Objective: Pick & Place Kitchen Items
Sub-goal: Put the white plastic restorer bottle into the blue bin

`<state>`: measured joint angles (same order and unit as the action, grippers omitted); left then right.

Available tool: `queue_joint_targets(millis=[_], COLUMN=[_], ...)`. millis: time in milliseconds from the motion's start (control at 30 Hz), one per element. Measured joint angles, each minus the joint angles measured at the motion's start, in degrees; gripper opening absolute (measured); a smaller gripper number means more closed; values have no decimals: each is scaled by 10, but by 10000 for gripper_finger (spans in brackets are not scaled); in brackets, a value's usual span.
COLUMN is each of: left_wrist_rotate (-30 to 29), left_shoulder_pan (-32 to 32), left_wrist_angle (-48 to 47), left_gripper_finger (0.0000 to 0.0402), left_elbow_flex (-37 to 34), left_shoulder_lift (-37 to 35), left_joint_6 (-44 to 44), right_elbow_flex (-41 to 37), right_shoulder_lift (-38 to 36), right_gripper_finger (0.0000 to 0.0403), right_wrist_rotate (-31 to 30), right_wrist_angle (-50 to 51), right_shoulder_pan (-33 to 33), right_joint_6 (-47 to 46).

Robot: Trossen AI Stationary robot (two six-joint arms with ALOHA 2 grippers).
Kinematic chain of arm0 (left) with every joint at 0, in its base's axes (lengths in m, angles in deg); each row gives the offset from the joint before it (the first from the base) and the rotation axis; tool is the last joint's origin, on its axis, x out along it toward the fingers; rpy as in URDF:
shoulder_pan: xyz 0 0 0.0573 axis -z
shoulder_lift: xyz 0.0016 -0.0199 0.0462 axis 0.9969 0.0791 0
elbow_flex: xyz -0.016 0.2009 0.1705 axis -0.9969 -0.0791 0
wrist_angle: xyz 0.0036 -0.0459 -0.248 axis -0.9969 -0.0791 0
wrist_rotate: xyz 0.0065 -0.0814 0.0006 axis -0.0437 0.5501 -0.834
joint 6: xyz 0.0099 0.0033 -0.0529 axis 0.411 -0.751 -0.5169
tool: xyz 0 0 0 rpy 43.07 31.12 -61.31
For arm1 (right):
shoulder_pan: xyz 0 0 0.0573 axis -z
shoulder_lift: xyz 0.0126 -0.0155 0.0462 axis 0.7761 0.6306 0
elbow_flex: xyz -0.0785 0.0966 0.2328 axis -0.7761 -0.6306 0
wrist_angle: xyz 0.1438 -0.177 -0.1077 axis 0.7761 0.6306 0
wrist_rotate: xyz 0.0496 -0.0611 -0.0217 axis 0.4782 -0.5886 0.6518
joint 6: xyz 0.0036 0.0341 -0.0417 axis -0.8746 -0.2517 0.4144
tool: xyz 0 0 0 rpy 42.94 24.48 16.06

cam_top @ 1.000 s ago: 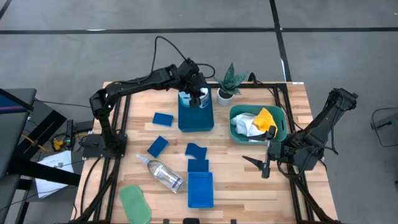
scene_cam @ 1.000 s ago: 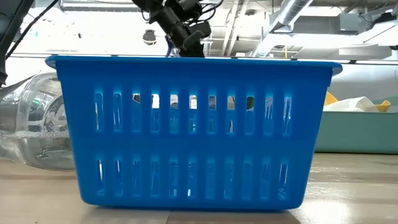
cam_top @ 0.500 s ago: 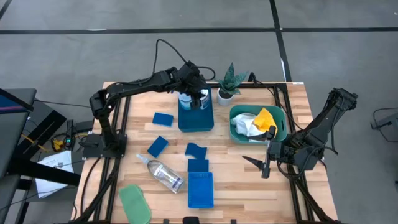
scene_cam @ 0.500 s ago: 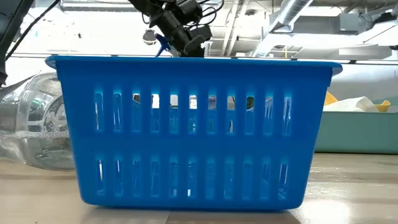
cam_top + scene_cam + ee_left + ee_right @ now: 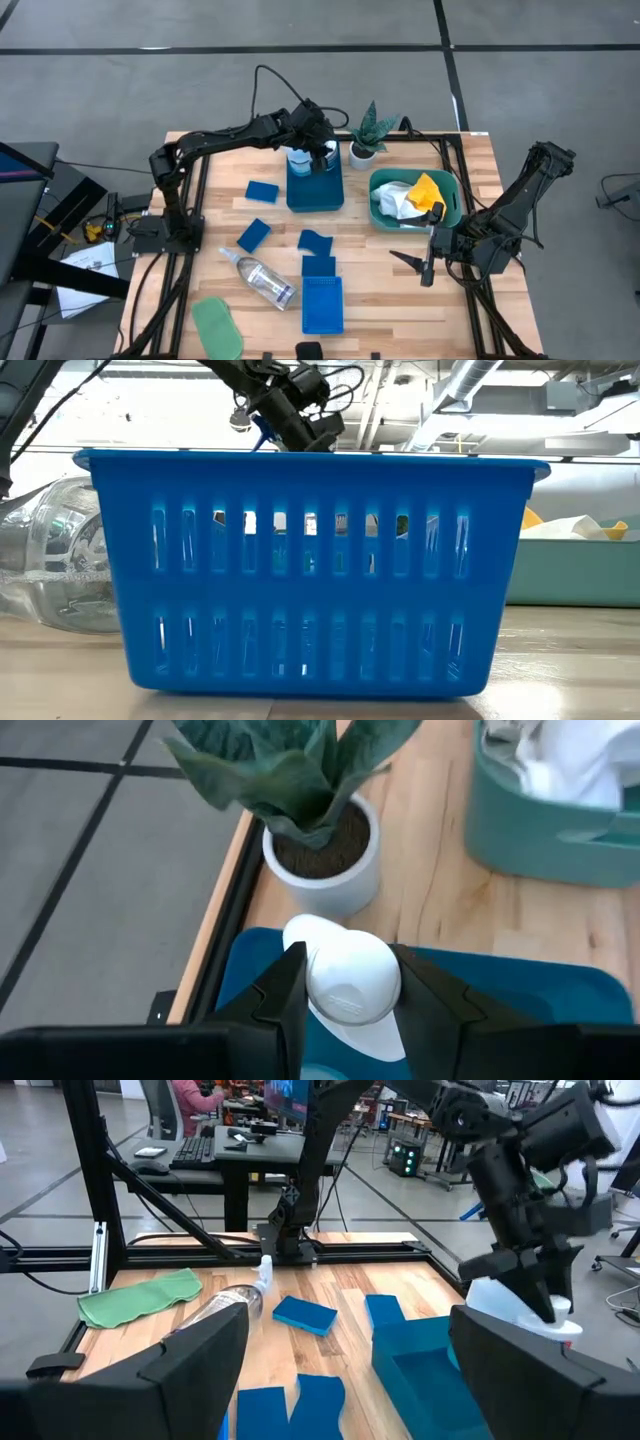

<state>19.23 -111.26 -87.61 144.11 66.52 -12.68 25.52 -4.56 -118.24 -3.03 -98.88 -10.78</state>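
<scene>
Gripping the rounded white top of a white plastic bottle (image 5: 345, 982) between its two dark fingers (image 5: 283, 1000), the left gripper (image 5: 318, 152) hangs over the far end of a blue plastic tray (image 5: 315, 188) at the back of the wooden table (image 5: 470, 170). In the left wrist view the jaws press on either side of the bottle's cap, with the tray's blue floor below. Just beyond the tray stands a small potted green plant in a white pot (image 5: 368, 135). Beside that, toward the right arm, sits a teal tub (image 5: 445, 212) holding a white cloth (image 5: 400, 200) and a yellow cloth (image 5: 430, 188).

The right gripper (image 5: 426, 266) is held high near the table's right edge, just in front of the teal tub, its fingers spread wide with nothing between them.

Across the middle of the table lie small blue square sponges: one (image 5: 262, 191) beside the tray, one (image 5: 254, 235) nearer the front, and two more (image 5: 316, 242) close to a slotted blue plastic basket (image 5: 322, 305) at the front edge. A clear plastic bottle (image 5: 262, 280) lies on its side just left of the basket, and a green cloth (image 5: 217, 325) lies at the front left corner. In the low view the basket fills the foreground, with the clear bottle behind it.
</scene>
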Motion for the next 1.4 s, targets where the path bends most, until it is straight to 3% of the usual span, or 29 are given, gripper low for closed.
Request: queue_joint_targets(millis=[400,1033,1400], left_wrist_rotate=[-44,-45,-45], left_shoulder_pan=[-1,-3,-3], left_wrist_angle=[-2,-11,-7], left_gripper_finger=[110,110,190], left_elbow_flex=[0,1,1], left_shoulder_lift=[12,12,12], left_joint_6=[6,4,2], right_elbow_flex=[0,0,0], right_shoulder_lift=[0,0,0], right_gripper_finger=[336,336,336], right_wrist_rotate=[0,0,0], right_wrist_angle=[0,0,0], right_shoulder_pan=[0,0,0], right_joint_6=[4,5,7])
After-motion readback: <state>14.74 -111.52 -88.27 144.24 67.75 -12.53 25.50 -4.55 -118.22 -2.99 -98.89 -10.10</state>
